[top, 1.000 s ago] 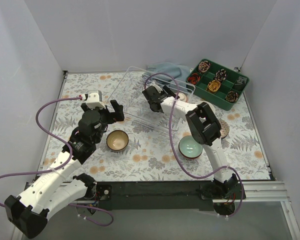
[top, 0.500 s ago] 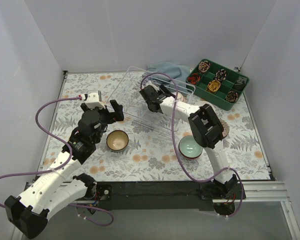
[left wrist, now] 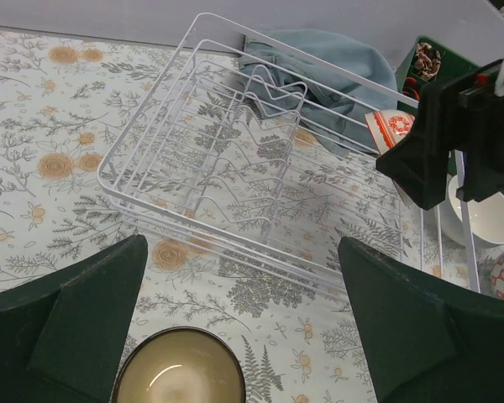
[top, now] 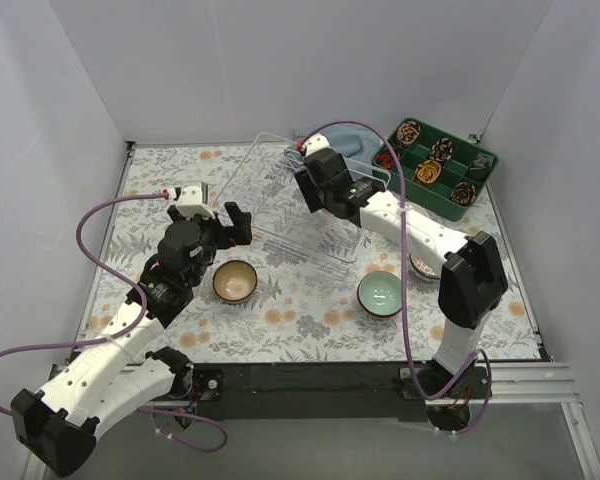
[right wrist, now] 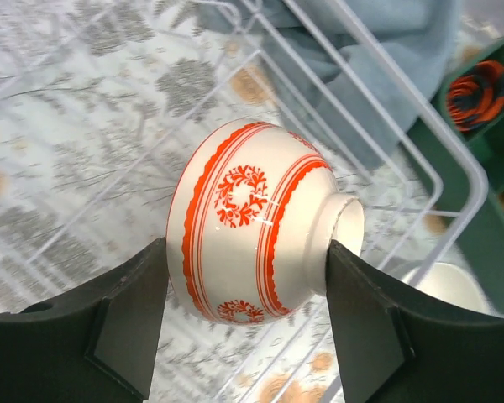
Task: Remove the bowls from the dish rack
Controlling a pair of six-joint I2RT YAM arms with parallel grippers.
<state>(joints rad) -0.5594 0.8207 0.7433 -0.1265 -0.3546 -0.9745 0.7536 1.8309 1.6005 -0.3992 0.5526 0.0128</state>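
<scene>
Pinching a white bowl with red bands (right wrist: 252, 218), the right gripper (right wrist: 244, 248) holds it on its side. One finger presses on the rim end and the other beside the small foot. The bowl sits squarely between the jaws, lifted off the wires.

Directly beneath these jaws is the dish rack (left wrist: 147, 94), a white wire basket with upright tines, which looks otherwise bare along most of its length. Just past the finger on the foot side, lower down, lies a plain white bowl (right wrist: 441, 290). It seems to rest at the rack's end, though that is not certain. Beyond the jaws, a blue cloth (right wrist: 386, 50) lies bunched against the rack's far edge, with a green tray (top: 440, 165) further off.

The left gripper (left wrist: 242, 243) has its jaws spread wide and holds nothing. A tan bowl (left wrist: 181, 369) sits on the flowered table (left wrist: 34, 126) just below and between them. The rack lies ahead of them.

The likely risk is slipping, because the glazed, curved bowl is gripped only at two small contacts. A tilt or jolt could roll it free onto the wires or the white bowl below. Its rim could also snag a tine or the rack's edge if it is carried out too low.
</scene>
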